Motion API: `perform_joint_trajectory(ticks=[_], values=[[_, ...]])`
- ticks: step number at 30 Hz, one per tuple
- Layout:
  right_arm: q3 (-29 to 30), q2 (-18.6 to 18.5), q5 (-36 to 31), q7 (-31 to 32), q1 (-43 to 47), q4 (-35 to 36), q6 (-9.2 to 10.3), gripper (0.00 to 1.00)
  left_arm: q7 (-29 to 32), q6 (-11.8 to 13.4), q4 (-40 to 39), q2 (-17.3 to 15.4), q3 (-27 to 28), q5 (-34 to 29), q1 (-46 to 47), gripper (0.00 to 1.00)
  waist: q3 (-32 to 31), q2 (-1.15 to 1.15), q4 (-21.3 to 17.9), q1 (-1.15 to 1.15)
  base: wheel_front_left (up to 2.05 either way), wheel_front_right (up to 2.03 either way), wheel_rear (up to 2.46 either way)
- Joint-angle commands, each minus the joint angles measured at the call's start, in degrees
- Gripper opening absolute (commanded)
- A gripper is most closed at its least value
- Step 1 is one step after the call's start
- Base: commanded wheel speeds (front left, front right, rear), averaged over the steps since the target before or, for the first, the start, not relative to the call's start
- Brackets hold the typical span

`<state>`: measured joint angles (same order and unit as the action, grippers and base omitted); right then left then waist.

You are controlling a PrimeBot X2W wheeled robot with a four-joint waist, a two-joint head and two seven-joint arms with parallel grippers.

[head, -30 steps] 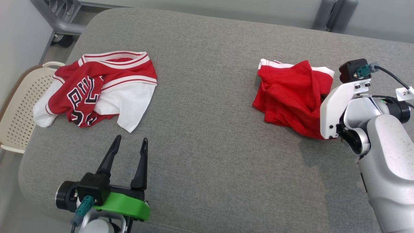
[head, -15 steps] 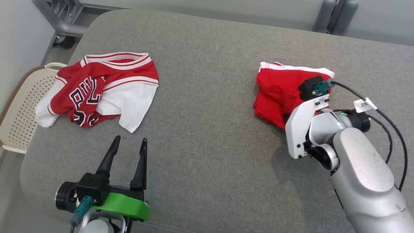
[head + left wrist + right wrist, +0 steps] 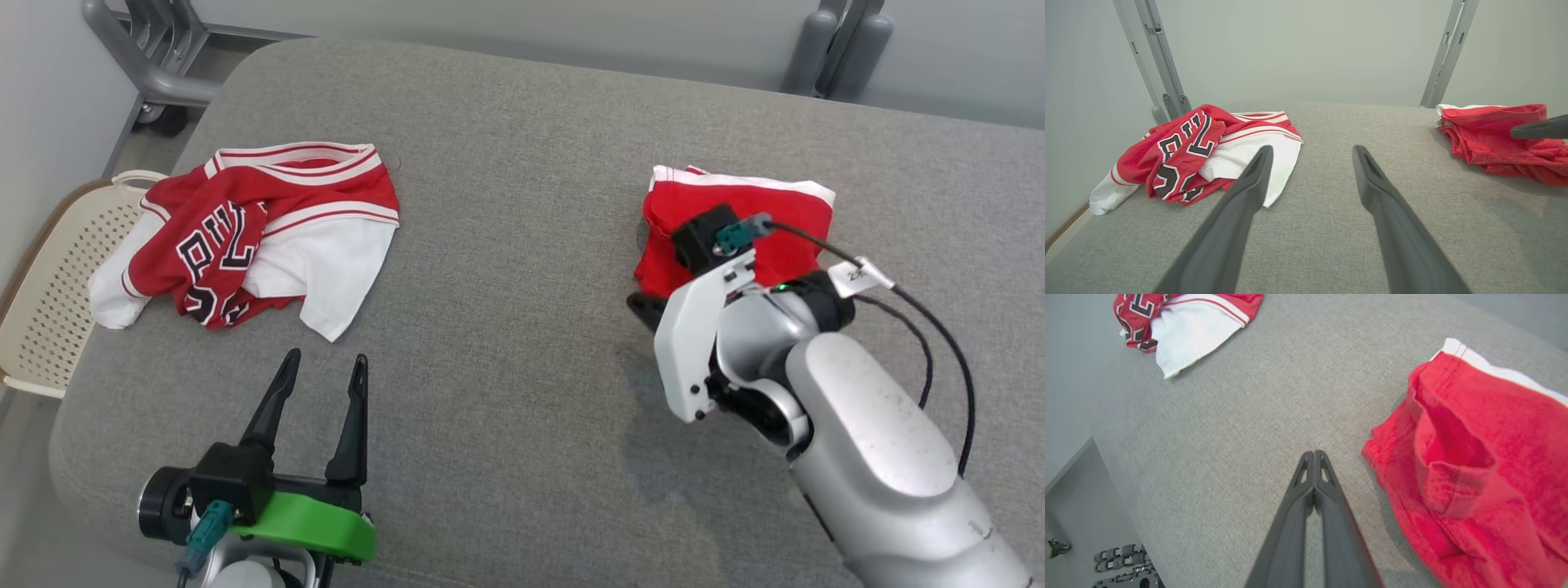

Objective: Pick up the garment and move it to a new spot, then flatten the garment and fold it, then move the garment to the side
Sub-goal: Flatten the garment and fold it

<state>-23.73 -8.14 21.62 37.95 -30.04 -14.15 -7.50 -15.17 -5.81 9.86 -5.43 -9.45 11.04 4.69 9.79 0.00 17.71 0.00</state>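
The garment, a pair of red shorts [image 3: 735, 208] with a white stripe, lies folded on the right of the grey padded table [image 3: 506, 163]. It also shows in the right wrist view [image 3: 1474, 457] and in the left wrist view [image 3: 1486, 139]. My right gripper [image 3: 643, 307] is shut with nothing in it, its tip just off the shorts' left edge and above bare cloth [image 3: 1313, 455]. Its dark finger crosses the shorts in the left wrist view [image 3: 1535, 130]. My left gripper [image 3: 324, 361] stands open and empty near the front left [image 3: 1312, 150].
A crumpled red and white jersey [image 3: 245, 237] lies at the table's left, just beyond my left gripper [image 3: 1200, 151] [image 3: 1184, 318]. A beige perforated basket [image 3: 49, 278] sits off the left edge. Grey frame posts [image 3: 833, 41] stand behind the table.
My right arm has swung left across the shorts to their left edge. The raised red flap now lies flat. The left gripper has stayed put; the camera shifted a little.
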Motion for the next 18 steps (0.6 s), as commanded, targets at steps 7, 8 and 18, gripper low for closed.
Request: perform_joint_trajectory(ticks=[7,8,18], values=[[9.16,-2.38,-3.40,-2.59,-2.01,3.62,0.01,0.00,-0.02,0.16,-0.81,-0.07,-0.03,-0.20,-1.08,1.00,-0.86,0.00,-0.36,0.00,0.00,0.00,0.00],[10.66,-2.75,-4.25,-2.86,-1.62,3.55,0.01,0.00,-0.01,0.12,-0.96,-0.04,-0.11,-0.26,-1.10,1.00,-0.86,0.00,-0.33,0.00,0.00,0.00,0.00],[14.43,-4.45,-11.93,-10.18,2.11,-1.72,0.01,0.00,-0.01,0.16,-3.17,0.48,0.19,-0.66,-0.11,1.00,1.30,0.00,0.29,0.00,0.00,0.00,0.00]])
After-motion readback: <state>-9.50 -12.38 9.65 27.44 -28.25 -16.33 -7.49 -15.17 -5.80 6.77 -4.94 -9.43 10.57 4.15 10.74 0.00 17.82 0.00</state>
